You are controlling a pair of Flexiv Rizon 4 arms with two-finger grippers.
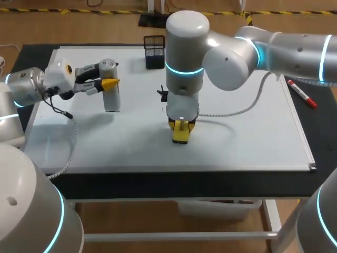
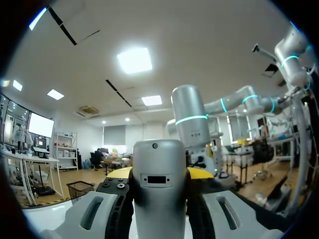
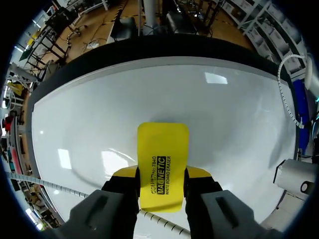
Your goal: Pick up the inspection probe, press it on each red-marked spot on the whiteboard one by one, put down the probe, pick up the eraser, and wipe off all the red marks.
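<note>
The grey-white inspection probe (image 1: 111,97) stands upright over the left part of the whiteboard (image 1: 247,142). My left gripper (image 1: 109,84) is shut on the probe from the side. In the left wrist view the probe (image 2: 159,199) fills the space between the fingers of the left gripper (image 2: 159,174). I cannot tell whether its lower end touches the board. At mid-board my right gripper (image 1: 180,129) points straight down, shut on the yellow eraser (image 1: 180,138). The eraser (image 3: 163,149) lies flat against the white surface, clamped by the right gripper (image 3: 162,175). No red marks show on the board.
A black mesh pen holder (image 1: 154,51) stands at the board's far edge. A red marker (image 1: 301,93) lies on the black table right of the board. My right arm's white cable (image 1: 247,103) loops over the board, and the left arm's cable (image 1: 71,142) hangs near the front left.
</note>
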